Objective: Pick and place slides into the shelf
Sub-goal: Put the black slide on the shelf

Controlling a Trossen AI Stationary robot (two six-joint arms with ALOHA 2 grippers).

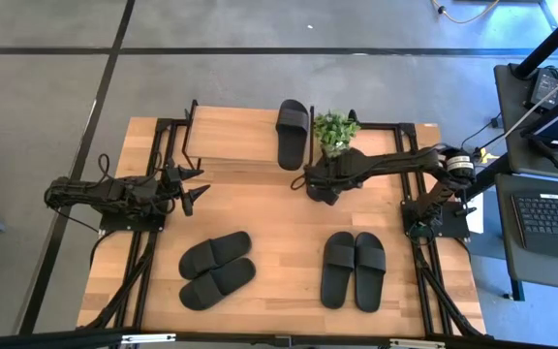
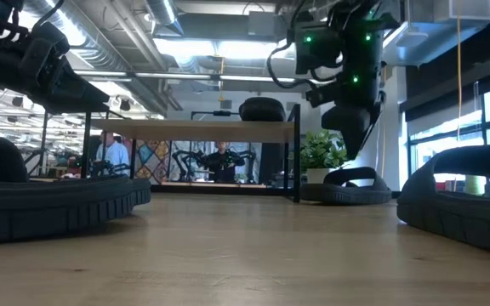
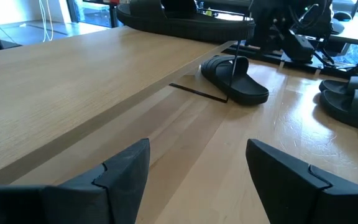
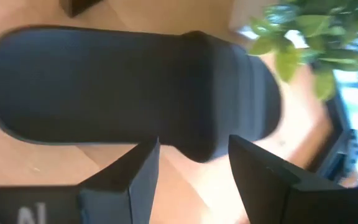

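Right gripper (image 4: 188, 180) spread, hovering over black rubber slide sandal (image 1: 324, 188) lying on table beside small potted green plant (image 1: 336, 130); not gripping yet. Risk: fingers straddling strap edge only, slip on lift, or clipping plant at 12 o'clock. Left gripper (image 3: 194, 174) spread, idle at 9 o'clock. Low light-wood shelf with black metal frame (image 1: 231, 145): one slide (image 1: 293, 133) on top; two pairs (image 1: 217, 269) (image 1: 353, 269) on table at 6 o'clock

plant (image 1: 336, 129): back of table | laptop (image 1: 548, 214): right side desk | person (image 2: 109, 153): in background
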